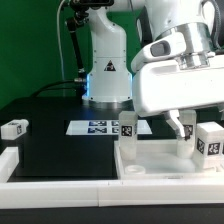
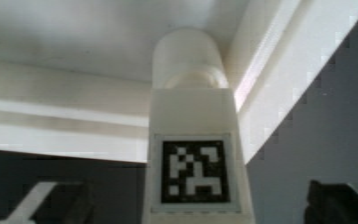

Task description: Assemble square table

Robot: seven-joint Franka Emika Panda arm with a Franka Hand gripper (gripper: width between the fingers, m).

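The white square tabletop (image 1: 160,162) lies at the exterior view's lower right. Tagged white legs stand upright on it: one at its left corner (image 1: 127,130) and one at its right edge (image 1: 209,141). My gripper (image 1: 182,128) hangs over the tabletop between them. In the wrist view a third leg (image 2: 194,120) with a black-and-white tag stands between my fingers (image 2: 44,205), with a gap on each side. The gripper (image 2: 194,208) is open and touches nothing. The tabletop's rim (image 2: 69,100) shows behind the leg. Another loose leg (image 1: 13,128) lies at the exterior view's far left.
The marker board (image 1: 93,127) lies flat on the black mat in front of the robot base (image 1: 105,75). White border rails (image 1: 60,184) run along the front and the exterior view's left side.
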